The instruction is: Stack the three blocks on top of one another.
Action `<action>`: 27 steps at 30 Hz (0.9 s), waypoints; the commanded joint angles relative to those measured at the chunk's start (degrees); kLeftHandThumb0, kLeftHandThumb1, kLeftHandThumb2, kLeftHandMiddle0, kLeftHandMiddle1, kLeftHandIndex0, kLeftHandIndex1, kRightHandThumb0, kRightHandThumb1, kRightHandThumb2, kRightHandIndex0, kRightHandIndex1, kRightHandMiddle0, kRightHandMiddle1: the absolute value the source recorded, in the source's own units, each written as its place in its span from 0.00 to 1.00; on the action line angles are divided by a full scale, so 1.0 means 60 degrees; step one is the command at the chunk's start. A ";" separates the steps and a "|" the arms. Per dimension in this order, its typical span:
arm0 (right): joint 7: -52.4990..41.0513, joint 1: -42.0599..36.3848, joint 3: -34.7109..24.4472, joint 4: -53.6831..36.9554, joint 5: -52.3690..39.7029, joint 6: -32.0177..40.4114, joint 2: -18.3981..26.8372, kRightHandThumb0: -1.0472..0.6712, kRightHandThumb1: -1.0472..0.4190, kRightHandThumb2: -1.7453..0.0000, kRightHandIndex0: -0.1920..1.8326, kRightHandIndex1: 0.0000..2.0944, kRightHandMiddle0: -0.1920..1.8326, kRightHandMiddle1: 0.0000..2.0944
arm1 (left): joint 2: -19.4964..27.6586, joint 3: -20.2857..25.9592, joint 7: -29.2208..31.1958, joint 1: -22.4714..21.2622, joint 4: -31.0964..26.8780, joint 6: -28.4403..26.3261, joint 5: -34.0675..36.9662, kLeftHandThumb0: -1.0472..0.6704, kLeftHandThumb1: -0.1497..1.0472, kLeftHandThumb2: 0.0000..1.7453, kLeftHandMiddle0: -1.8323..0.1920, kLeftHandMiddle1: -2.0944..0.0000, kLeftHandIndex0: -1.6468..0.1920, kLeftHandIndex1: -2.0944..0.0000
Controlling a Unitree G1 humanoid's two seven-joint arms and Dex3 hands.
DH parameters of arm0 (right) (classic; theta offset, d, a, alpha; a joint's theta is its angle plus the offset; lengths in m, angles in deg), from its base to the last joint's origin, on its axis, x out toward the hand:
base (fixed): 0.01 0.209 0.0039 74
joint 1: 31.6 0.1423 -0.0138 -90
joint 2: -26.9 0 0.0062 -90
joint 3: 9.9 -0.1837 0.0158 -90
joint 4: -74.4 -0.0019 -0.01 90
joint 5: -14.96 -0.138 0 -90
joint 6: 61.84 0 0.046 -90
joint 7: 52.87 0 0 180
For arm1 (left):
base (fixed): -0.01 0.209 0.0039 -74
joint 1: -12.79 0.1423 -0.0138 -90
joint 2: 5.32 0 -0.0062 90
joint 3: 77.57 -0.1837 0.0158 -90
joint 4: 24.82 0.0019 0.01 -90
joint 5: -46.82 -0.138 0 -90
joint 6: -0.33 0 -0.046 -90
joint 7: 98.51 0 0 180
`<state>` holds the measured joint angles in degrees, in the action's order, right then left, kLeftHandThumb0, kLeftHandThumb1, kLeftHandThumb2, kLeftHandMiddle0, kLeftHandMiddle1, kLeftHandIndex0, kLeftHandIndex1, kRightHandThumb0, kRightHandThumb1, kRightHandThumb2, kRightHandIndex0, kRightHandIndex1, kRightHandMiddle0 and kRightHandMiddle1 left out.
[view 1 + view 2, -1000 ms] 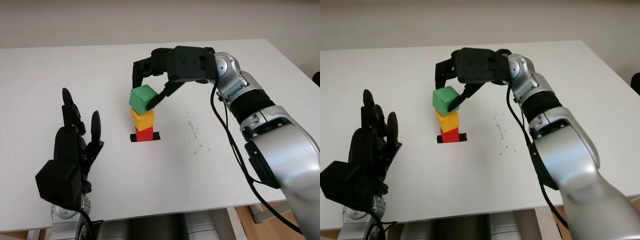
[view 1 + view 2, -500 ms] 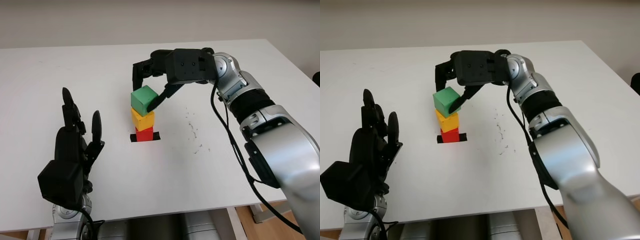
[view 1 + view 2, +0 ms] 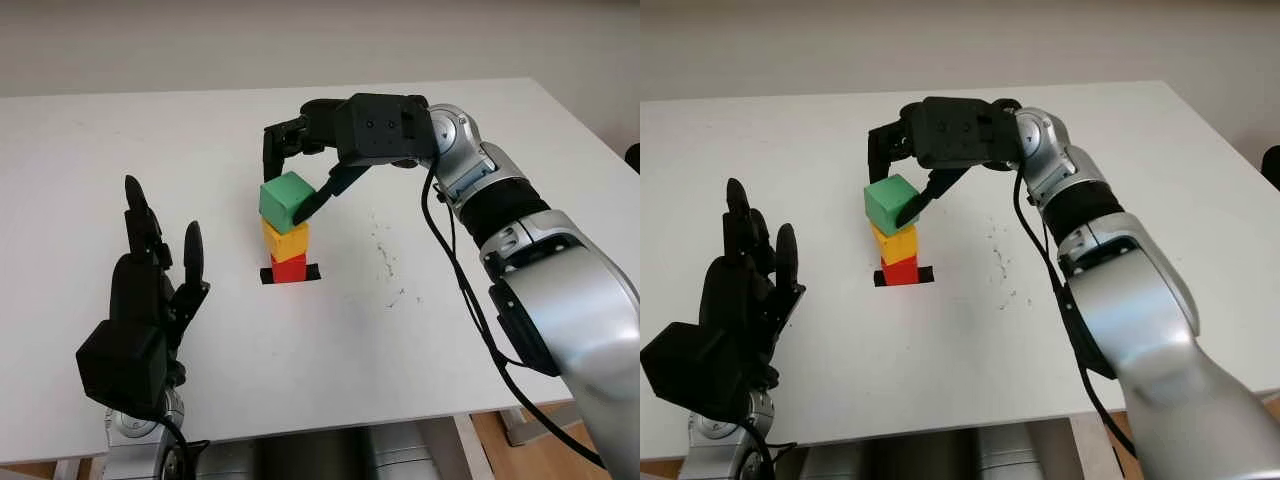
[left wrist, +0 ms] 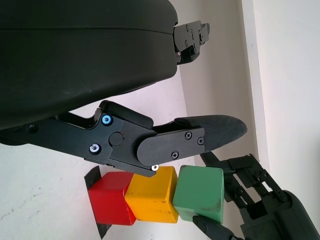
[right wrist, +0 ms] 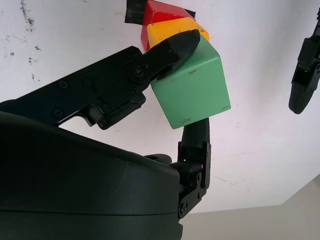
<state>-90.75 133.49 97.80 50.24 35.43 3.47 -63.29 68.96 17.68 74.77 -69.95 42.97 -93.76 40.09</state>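
**Green block on top of stack, held by right hand**

Head views: stack of three near middle of white table [image 3: 120, 130]. Red block [image 3: 290, 267] lowest, on a strip of black tape [image 3: 313, 273], mostly covered by yellow block [image 3: 286, 240] above it. Green block [image 3: 288, 200] on top, turned a little against the yellow one, one corner toward the camera, one edge overhanging slightly. Right hand [image 3: 300, 165] reaching in from the far right, fingers closed around the green block: one fingertip pressed on its near right face, others coming down behind it, their contact hidden by the block. Left hand [image 3: 150, 290] open, raised near the table's front left, well apart from the stack, holding nothing.

Left wrist view: stack seen from the side past a black finger [image 4: 200, 137], long axis running straight, red then yellow then green, faces flush or nearly so. Red block wholly inside the frame. Right hand's fingers partly visible beyond the green block.

Right wrist view: green block [image 5: 192, 87] close up, plain matte cube with faint scuffs, pinched between one finger [image 5: 170, 50] across its upper edge and another below. Yellow and red blocks peeking out behind, mostly hidden. Whether green sits fully down on yellow: hard to tell here.
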 commanded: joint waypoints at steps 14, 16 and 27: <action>0.0483 0.0201 0.0230 0.0092 0.0427 0.0431 -0.0054 0.26 0.12 0.97 0.17 0.01 0.20 0.36 | -0.0052 0.0002 -0.0027 0.0076 -0.0154 -0.0036 -0.0005 0.21 1.00 0.34 1.00 0.99 1.00 1.00; 0.0459 0.0208 0.0207 0.0100 0.0399 0.0569 -0.0069 0.26 0.12 0.97 0.15 0.01 0.20 0.31 | -0.0027 0.0014 -0.0012 0.0078 -0.0130 -0.0030 0.0004 0.21 1.00 0.34 1.00 0.99 1.00 1.00; 0.0279 0.0194 0.0003 0.0208 0.0085 0.0462 -0.0104 0.18 0.12 0.97 0.12 0.02 0.19 0.17 | 0.0031 0.0060 0.0022 -0.0015 -0.0003 0.0031 0.0061 0.21 1.00 0.34 1.00 0.99 1.00 1.00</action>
<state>-88.60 133.49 98.64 51.23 36.77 6.54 -63.74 68.81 17.80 74.84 -69.91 43.01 -94.22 40.32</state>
